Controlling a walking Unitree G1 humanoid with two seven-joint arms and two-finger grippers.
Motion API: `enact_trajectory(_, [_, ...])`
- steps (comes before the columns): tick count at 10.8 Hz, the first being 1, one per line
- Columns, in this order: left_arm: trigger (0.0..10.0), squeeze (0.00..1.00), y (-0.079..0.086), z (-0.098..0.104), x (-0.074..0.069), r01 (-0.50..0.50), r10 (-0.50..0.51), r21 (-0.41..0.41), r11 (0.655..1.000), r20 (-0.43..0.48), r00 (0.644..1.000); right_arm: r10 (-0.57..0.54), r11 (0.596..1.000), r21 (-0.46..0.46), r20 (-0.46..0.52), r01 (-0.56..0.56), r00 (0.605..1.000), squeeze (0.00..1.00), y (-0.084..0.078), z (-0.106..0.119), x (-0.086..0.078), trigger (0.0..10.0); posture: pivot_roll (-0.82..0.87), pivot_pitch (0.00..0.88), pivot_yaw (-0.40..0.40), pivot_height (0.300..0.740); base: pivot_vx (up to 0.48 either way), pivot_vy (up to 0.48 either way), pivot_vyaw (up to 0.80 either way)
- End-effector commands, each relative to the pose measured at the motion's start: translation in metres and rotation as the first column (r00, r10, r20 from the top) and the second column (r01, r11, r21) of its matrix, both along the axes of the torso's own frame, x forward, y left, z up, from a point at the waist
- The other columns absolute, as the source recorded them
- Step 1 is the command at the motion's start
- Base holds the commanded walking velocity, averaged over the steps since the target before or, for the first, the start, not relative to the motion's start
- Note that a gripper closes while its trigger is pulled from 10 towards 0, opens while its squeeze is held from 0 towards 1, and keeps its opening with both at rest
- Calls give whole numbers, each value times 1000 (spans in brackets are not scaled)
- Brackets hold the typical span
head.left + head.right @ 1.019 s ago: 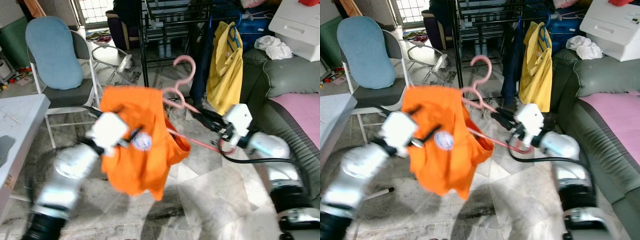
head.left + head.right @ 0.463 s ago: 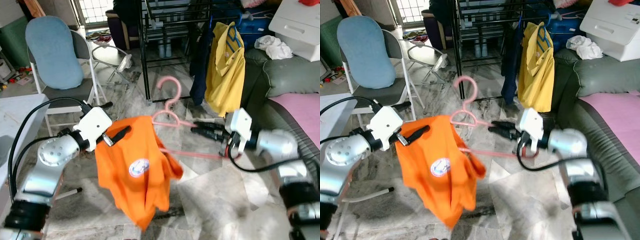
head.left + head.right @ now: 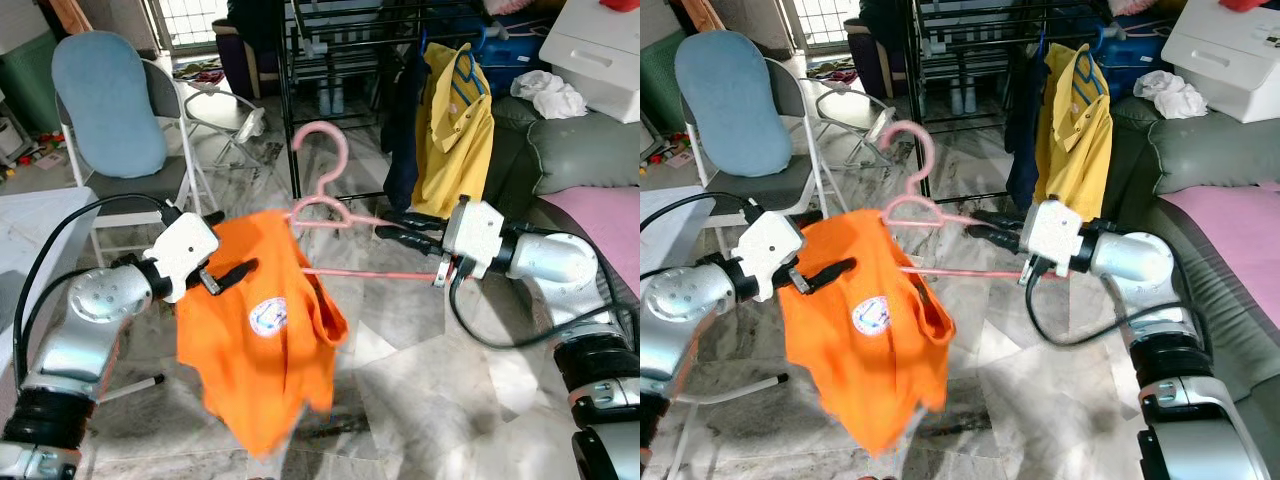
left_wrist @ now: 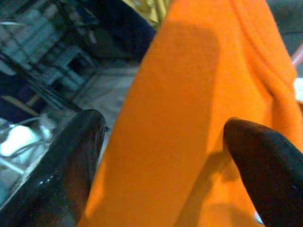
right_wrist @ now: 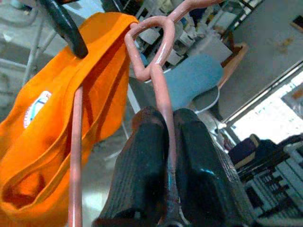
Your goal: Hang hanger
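Note:
A pink hanger [image 3: 322, 170] carries an orange shirt [image 3: 262, 325] on its left half, hook upright. My right gripper [image 3: 398, 226] is shut on the hanger's bare right arm, seen close in the right wrist view as the pink rod [image 5: 162, 101] pinched between the fingers [image 5: 142, 156]. My left gripper [image 3: 224, 245] is at the shirt's left shoulder, open, with the orange cloth [image 4: 180, 132] lying between its spread fingers [image 4: 71, 161]. The black clothes rack [image 3: 300, 90] stands behind, about an arm's length beyond the hook.
A yellow shirt [image 3: 455, 130] on a blue hanger and a dark garment hang on the rack. A chair with a blue cushion [image 3: 105, 105] and a white table [image 3: 40, 215] are at the left. A green sofa [image 3: 575, 150] is on the right. Marble floor below.
The hanger with the shirt dipped half a second ago and has since risen and shifted slightly left, carried by my right gripper. My left arm has stayed at the shirt's shoulder.

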State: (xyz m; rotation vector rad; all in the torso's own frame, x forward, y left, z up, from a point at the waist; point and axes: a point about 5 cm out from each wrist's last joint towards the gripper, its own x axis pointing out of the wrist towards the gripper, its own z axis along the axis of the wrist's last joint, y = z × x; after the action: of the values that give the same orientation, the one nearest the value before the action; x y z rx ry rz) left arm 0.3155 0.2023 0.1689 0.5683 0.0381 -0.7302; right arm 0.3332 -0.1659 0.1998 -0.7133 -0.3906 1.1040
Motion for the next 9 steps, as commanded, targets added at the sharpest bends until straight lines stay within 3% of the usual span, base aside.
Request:
enact_trajectory(1, [10000,471,3,1,1,11,-11,6,1000,-20,1000,27,1000,-5,53,-27,998,0,5,10,1,10000,-10,87,57,740,0,0,0])
enact_trajectory(2, [10000,408,3,3,4,6,-7,-17,1000,-26,1000,33,999,-44,74,-29,997,0,3,7,0,10000,-13,87,56,740,0,0,0])
enact_trajectory(3, [10000,459,3,3,7,11,-12,-27,1000,-39,999,30,998,-53,81,-26,996,0,0,7,0,10000,-16,89,56,740,0,0,0])
enact_trajectory(5, [10000,392,6,4,12,10,-16,-68,998,-86,996,34,996,-83,107,-25,994,0,-1,3,-2,10000,-17,89,56,740,0,0,0])
enact_trajectory(6, [10000,0,6,0,9,80,-93,-79,994,-174,980,33,997,-77,127,-23,991,0,0,3,-2,10000,-17,89,56,740,0,0,0])
enact_trajectory(7, [3569,0,6,-1,7,106,-122,-88,990,-196,973,31,997,-73,134,-21,990,0,1,4,-1,10000,-17,88,55,740,0,0,0])
enact_trajectory(8, [0,0,8,-5,6,128,-144,-83,988,-246,958,25,998,-64,139,-17,990,0,2,4,-1,10000,-17,88,55,740,0,0,0])
enact_trajectory(9, [0,0,9,-9,5,147,-163,-77,986,-279,946,21,998,-56,148,-13,989,0,3,4,0,10000,-17,87,55,740,0,0,0])
